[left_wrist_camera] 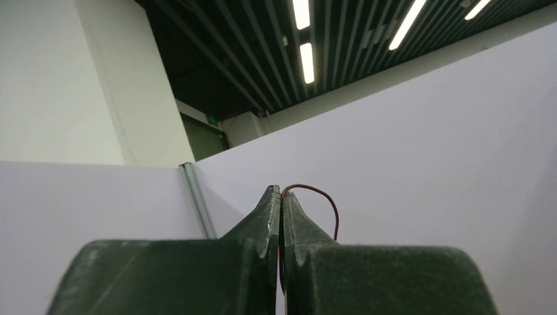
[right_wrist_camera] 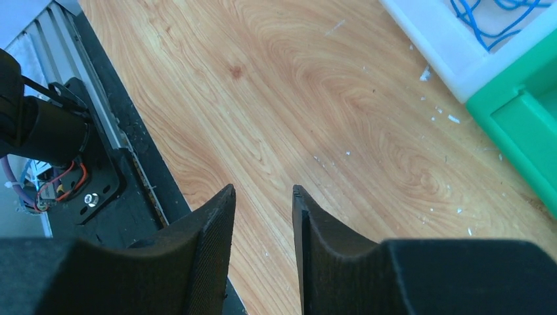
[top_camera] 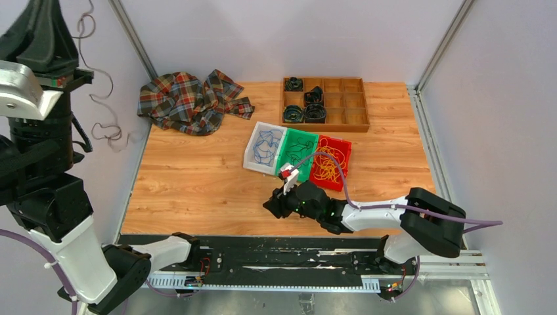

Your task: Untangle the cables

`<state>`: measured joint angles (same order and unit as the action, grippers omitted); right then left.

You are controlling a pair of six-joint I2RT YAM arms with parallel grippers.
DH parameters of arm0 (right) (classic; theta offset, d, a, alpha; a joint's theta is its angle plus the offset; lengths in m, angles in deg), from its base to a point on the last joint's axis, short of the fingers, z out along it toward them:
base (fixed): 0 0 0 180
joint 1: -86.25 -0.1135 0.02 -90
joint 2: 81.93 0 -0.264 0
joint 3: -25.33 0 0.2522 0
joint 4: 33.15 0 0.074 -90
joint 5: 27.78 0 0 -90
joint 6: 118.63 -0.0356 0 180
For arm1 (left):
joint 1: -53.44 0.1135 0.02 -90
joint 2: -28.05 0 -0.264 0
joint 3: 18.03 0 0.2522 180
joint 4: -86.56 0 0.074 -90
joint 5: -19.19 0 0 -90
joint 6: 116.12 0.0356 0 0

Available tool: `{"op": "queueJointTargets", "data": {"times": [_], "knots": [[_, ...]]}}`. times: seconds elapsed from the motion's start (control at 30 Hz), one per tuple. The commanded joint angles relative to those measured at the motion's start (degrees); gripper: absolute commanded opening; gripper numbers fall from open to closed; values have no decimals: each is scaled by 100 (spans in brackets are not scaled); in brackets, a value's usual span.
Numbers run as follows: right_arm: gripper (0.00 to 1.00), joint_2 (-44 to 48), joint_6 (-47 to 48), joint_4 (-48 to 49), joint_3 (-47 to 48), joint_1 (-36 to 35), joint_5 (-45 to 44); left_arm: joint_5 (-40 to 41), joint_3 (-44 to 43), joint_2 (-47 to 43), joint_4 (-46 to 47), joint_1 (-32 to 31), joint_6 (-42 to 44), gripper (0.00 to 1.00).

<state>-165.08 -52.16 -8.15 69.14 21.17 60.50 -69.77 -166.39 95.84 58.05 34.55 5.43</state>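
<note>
The cables lie sorted in three bins: blue cables [top_camera: 266, 146] in the white bin [top_camera: 253, 159], black cables [top_camera: 297, 149] in the green bin [top_camera: 288, 141], yellow-orange cables [top_camera: 327, 167] in the red bin [top_camera: 344, 152]. My left arm [top_camera: 36, 72] is raised at the far left, outside the table. Its gripper [left_wrist_camera: 281, 193] is shut on a thin brown cable [left_wrist_camera: 323, 195], which dangles down the left wall [top_camera: 100, 92]. My right gripper [right_wrist_camera: 263, 191] hovers open over bare wood near the table's front edge [top_camera: 270, 206], with nothing between its fingers.
A wooden divided tray [top_camera: 348, 102] holding black coiled rolls [top_camera: 303, 113] stands at the back. A crumpled plaid cloth [top_camera: 190, 98] lies at the back left. The black base rail [right_wrist_camera: 111, 164] runs close beside my right gripper. The white bin's corner [right_wrist_camera: 446, 56] and the green bin [right_wrist_camera: 519, 125] are ahead.
</note>
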Motion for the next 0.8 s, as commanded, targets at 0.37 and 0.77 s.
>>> {"op": "queueJointTargets", "data": {"times": [0.37,0.77], "knots": [[60,319,1705,-1310,3546,-60,1079,-1243,1060,-677,-771,0,-442,0],[46,323,1459,-752,3068,120,2042,-1584,1302,-739,-950,0,-747,1]]}}
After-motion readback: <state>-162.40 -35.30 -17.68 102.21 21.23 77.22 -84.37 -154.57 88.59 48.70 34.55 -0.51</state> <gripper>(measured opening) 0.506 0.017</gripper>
